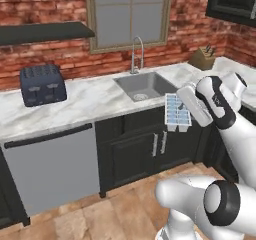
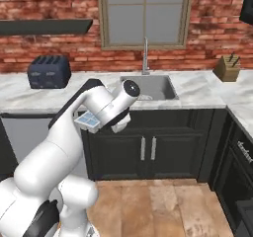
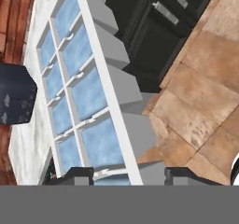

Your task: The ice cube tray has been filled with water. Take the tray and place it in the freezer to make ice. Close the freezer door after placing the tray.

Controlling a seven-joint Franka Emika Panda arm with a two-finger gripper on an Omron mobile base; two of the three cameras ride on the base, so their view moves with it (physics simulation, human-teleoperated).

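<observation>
- One toaster point(image 1: 43, 85) stands at the left end of the marble counter point(image 1: 95, 101): dark blue-grey, with slots on top. No writing can be read on it.
- One long dark shelf point(image 1: 42, 32) hangs on the brick wall above the toaster.
- One silver-grey appliance front point(image 1: 52, 166) with a dark bar handle sits under the counter, below the toaster. No brand or label can be made out.
- One window point(image 1: 130, 14) with a tan frame is set in the brick wall, behind the sink.
- One faucet point(image 1: 136, 54), silver and curved, rises at the back of one grey sink point(image 1: 142, 86) set into the counter.
- Two black cabinet doors under the sink each carry one silver vertical handle point(image 1: 155, 145).
- One ice cube tray point(image 1: 177, 113) is held in the air in front of the counter's edge, just right of the sink in the left base view. It is a small white rectangle tilted steeply, with its cell face toward the left base camera.
- In the hand view the tray point(image 3: 88, 87) shows two rows of square cells; the water point(image 3: 86, 94) reads as a pale blue tint in each. Grey cell undersides stick out along one long side.
- One gripper point(image 3: 128, 174) is clamped on the tray's near end, a dark finger tip point(image 3: 77, 174) on either side.
- One knife block point(image 1: 202, 58), tan with dark handles, stands at the counter's right corner.
- The floor is tan tile point(image 1: 120, 214).
</observation>
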